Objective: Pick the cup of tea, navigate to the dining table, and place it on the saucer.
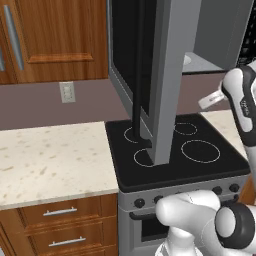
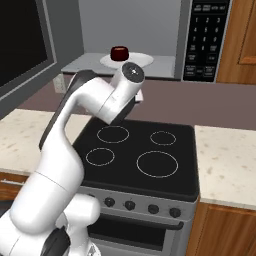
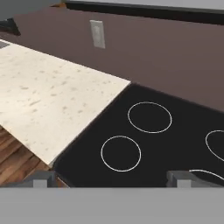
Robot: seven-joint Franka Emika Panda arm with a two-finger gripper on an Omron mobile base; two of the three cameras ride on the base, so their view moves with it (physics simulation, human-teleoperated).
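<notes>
The arm is rising from the base and bending forward over the black stovetop (image 2: 145, 150), elbow up, with the end effector (image 3: 109, 178) hanging above the burners, fingers spread wide and gripping nothing. It's looking down at the burner rings and the speckled cream counter (image 3: 48, 100) beside them. Farther back, an open microwave door (image 1: 165, 75) is jutting out over the stove. The cup of tea (image 2: 119, 52) is sitting on the white turntable plate (image 2: 142, 60) inside the microwave, well behind the arm.

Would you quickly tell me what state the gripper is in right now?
Gripper: open and empty, fingertips wide apart above the stove top; the cup of tea sits untouched in the microwave.
</notes>
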